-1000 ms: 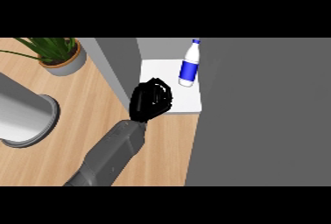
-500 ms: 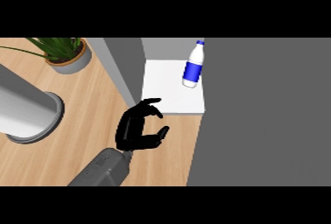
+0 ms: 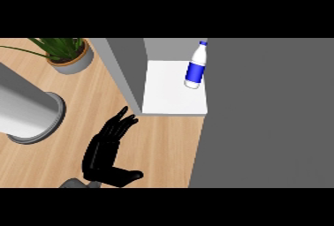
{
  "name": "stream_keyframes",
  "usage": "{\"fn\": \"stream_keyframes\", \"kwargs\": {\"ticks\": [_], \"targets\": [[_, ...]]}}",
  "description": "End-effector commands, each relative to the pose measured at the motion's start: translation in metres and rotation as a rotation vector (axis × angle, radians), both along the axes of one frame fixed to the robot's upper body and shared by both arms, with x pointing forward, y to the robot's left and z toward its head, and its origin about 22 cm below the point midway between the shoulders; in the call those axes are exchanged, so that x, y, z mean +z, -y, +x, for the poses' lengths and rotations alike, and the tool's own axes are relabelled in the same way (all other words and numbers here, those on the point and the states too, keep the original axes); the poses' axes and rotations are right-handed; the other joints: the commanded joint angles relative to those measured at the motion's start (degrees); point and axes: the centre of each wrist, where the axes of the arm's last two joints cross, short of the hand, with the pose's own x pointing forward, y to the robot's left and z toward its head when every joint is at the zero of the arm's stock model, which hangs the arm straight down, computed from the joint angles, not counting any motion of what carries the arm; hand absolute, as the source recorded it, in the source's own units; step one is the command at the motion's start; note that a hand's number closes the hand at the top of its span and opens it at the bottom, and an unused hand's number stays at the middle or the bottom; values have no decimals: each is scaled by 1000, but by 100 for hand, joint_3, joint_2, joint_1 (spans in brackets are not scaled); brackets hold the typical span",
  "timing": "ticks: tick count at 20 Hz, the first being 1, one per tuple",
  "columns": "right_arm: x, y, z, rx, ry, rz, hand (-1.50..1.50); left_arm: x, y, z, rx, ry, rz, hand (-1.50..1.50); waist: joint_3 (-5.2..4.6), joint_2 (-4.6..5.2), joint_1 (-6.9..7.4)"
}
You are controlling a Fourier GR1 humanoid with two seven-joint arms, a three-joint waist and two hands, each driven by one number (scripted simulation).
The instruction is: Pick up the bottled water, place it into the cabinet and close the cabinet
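The bottled water (image 3: pixel 194 73), white with a blue label and cap, stands upright on the white floor of the cabinet (image 3: pixel 171 98), against its right side. My left hand (image 3: pixel 104 152) is over the wooden counter, below and left of the cabinet's front corner. It is open, fingers straight and pointing toward the cabinet, thumb out to the right, holding nothing. It is clear of the bottle. The cabinet's inside is in plain sight. The right hand does not show.
A broad grey panel (image 3: pixel 267 114) fills the right side, beside the cabinet's opening. The cabinet's grey side wall (image 3: pixel 127 66) stands left of the shelf. A potted plant (image 3: pixel 68 55) sits at the back left and a tall grey cylinder (image 3: pixel 26 114) at the left edge.
My hand has drawn back from the cabinet's front toward the lower edge and its fingers have straightened out. The bottle stays inside the cabinet.
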Motion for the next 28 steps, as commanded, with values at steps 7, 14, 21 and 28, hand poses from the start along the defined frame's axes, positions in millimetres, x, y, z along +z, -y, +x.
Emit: {"fn": "stream_keyframes", "kwargs": {"ticks": [7, 14, 21, 28], "targets": [[29, -70, -35, 179, 49, -17, 150, 11, -88, -50, 125, 27, 110, -150, -21, -33, 38], [29, -95, -16, 282, 48, -14, 150, 33, -131, -69, 129, 67, 182, -150, -31, -47, 102], [30, -132, -1, 390, 11, 17, 150, 45, -135, -78, 135, 71, 179, -150, -41, -80, 22], [31, -186, 25, 429, -22, 44, 150, 67, -142, -87, 96, 67, 186, -150, -41, -106, 117]]}}
